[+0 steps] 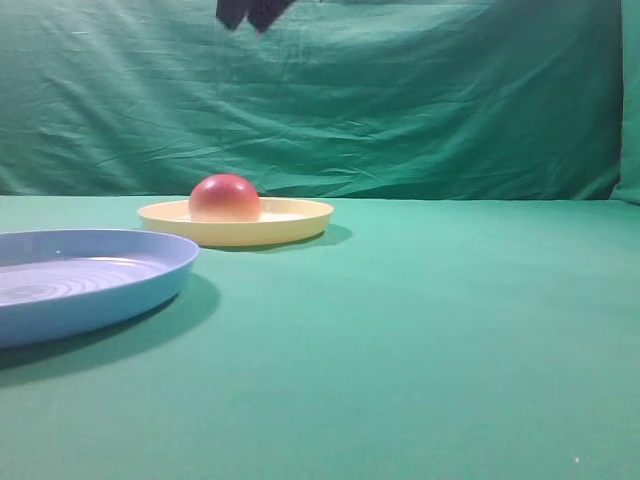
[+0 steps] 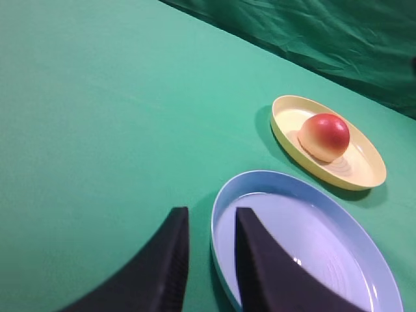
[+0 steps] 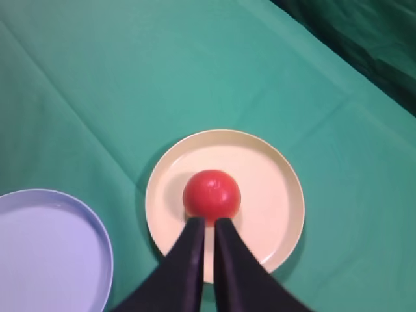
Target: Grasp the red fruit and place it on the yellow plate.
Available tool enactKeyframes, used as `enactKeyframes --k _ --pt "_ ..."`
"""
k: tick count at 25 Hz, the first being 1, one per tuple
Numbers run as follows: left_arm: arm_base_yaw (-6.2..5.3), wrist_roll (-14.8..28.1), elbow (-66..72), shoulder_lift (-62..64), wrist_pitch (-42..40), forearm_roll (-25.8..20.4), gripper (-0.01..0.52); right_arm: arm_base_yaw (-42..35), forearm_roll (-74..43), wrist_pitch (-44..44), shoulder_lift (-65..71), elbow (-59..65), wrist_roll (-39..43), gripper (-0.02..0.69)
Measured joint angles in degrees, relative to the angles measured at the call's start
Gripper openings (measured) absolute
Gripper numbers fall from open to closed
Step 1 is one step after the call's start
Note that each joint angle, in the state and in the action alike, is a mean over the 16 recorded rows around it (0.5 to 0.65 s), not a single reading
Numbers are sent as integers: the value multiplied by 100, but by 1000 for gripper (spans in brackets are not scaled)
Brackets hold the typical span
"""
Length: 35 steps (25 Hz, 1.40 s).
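Observation:
The red fruit rests dome-up on the yellow plate, toward the plate's left side. From above, the right wrist view shows the fruit in the plate, just past my right gripper. That gripper hangs well above it, slightly open and holding nothing. Its dark tips show at the top edge of the exterior view. My left gripper is open and empty, hovering over the near rim of the blue plate. Far off in that view sit the fruit and the yellow plate.
A light blue ridged plate lies at the front left, close beside the yellow one; it also shows as the blue plate and the blue plate. Green cloth covers the table, and a green curtain hangs behind.

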Motion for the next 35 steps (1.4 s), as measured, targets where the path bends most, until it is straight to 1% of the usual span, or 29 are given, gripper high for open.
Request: enactKeyframes --k 4,8,12,19,23,29,35 --pt "0 0 0 0 0 0 157 0 -56 224 -683 365 215 0" --pt "0 0 0 0 0 0 157 0 -73 66 -1484 1106 303 0" --pt "0 0 0 0 0 0 157 0 -39 -430 -2437 2202 337 0" --pt "0 0 0 0 0 0 157 0 61 -1494 -4329 4474 355 0" --pt "0 0 0 0 0 0 157 0 132 -1836 -5412 5585 369 0" --pt "0 0 0 0 0 0 157 0 193 -1814 -6825 6710 411 0" --pt "0 0 0 0 0 0 157 0 145 -1572 -7751 7266 467 0"
